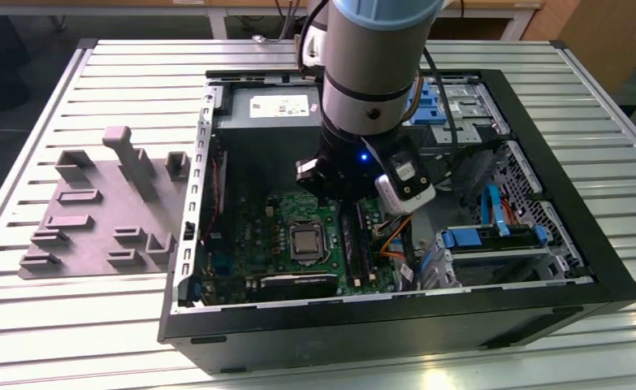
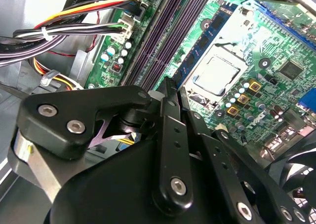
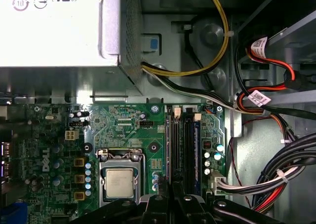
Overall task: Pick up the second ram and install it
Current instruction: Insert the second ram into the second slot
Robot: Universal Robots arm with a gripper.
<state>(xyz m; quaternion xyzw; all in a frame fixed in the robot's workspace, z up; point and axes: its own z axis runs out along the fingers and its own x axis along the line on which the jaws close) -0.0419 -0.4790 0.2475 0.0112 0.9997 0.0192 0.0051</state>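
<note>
Claw: black metal claw (image 2: pixel 170 86), fingers look pressed together, the ram stick most likely pinched between them.
Claw place: low inside the computer, tip right above the long black plastic slots (image 2: pixel 163 41) in the second wrist view.
Second ram: long, thin, dark blue-green stick with black chips (image 2: pixel 205 39), just beside the shiny square silver chip; cannot tell if set in or pushed all the way down.
Step in hand: likely putting the stick in its slot; cannot tell how far along.
Doing it well: push straight down, right on the top edge, slow and even, no tilt, until both ends sit flat.
Watch out: orange, yellow and black wires (image 2: pixel 74 9) near the slots; best kept clear.
Around: green board (image 2: pixel 276 51), inside the big open black metal case (image 1: pixel 404 325), on the ribbed silver counter (image 1: pixel 80 325).
</note>
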